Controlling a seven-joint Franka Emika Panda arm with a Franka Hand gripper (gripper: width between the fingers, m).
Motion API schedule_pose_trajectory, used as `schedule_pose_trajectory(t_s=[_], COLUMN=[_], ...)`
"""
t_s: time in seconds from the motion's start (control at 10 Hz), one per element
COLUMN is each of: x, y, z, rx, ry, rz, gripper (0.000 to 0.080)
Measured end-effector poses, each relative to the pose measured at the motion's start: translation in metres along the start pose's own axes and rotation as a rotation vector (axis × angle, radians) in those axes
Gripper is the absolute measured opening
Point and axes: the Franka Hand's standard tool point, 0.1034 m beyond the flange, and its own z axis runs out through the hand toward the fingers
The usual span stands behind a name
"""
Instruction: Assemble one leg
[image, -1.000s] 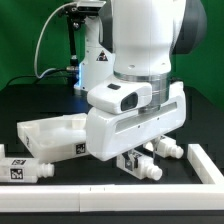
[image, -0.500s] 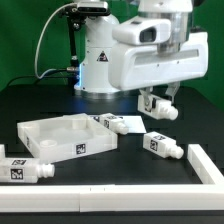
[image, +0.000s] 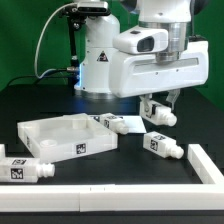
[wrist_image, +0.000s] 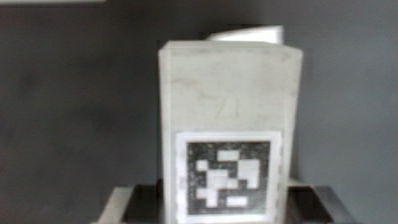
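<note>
The claw (image: 158, 105) is pinching a leg (image: 162, 116), one finger pressed to each side of it. It hangs in the air above the black surface (image: 120, 168), off to the exterior view's right of the panel (image: 38, 128) and higher than the panel's rim. In the wrist view the leg (wrist_image: 228, 100) fills the middle of the picture. Its square tag (wrist_image: 231, 170) sits at the end nearest the claw (wrist_image: 228, 206), and the blunt square end (wrist_image: 249, 35) points away. A dark finger (wrist_image: 134, 203) shows on each side of the tagged end, touching the leg.

The panel lies flat on the surface. A second leg (image: 111, 122) lies just beside the panel's far corner on the exterior view's right. A third leg (image: 160, 145) lies on its side, apart from the panel on that same side, under the raised claw. A fourth leg (image: 27, 170) lies near the panel's front corner on the exterior view's left.
</note>
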Motion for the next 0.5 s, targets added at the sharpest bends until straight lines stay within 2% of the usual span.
schedule_pose_trajectory(t_s=[0.1, 0.2, 0.5], x=[-0.017, -0.028, -0.026], y=[-0.023, -0.035, -0.032], z=[0.003, 0.009, 0.01], rx=[-0.003, -0.004, -0.004], ry=[0.012, 0.02, 0.021], rz=[0.039, 0.049, 0.051], gripper=[0.0284, 0.0284, 0.0284])
